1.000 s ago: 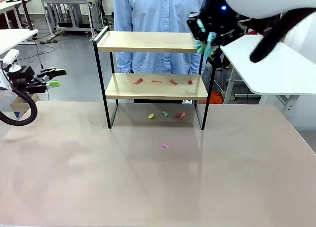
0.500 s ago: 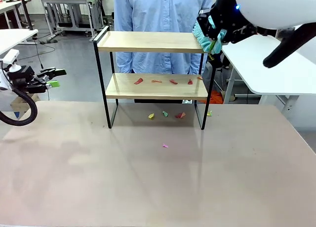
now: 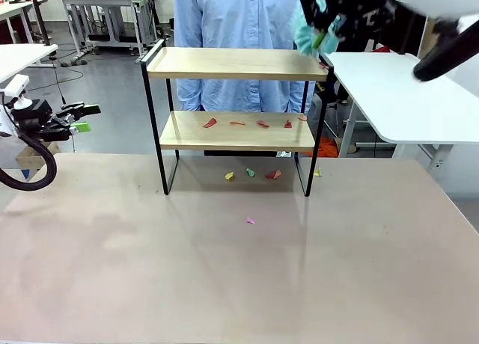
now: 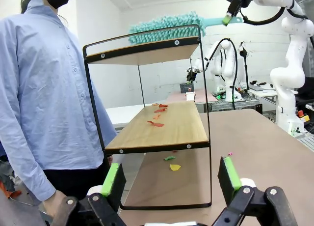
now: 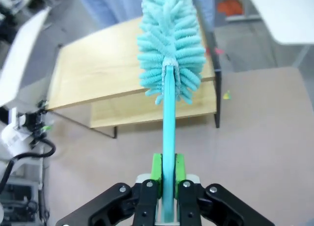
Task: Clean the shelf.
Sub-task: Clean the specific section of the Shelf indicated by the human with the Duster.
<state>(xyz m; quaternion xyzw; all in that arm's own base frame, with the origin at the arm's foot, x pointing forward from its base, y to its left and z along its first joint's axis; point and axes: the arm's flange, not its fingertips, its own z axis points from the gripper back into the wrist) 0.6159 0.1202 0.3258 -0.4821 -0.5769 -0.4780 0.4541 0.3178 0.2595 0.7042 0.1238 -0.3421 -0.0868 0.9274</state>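
The shelf [image 3: 232, 63] is sitting at the far middle of the table [image 3: 224, 277], with a person [image 3: 239, 15] standing right behind it. Up at its top-right corner the right tool [image 3: 323, 31] is hovering, fingers pressed together and pinching the handle of a teal duster [image 3: 304, 39]. In the right wrist view that tool [image 5: 167, 174] is clamping the handle, and the fluffy head [image 5: 171, 44] is hanging over the right end of the top board [image 5: 98, 69]; whether it is touching the board, can't tell. Off the table's left edge the left tool [image 3: 81, 118] is hanging well apart from the shelf, green pads [image 4: 226, 171] spread wide. Red scraps [image 3: 237, 123] are lying along the lower board, and more bits [image 3: 251, 173] are lying on the table under the shelf, with one pink bit [image 3: 250, 220] lying just in front.
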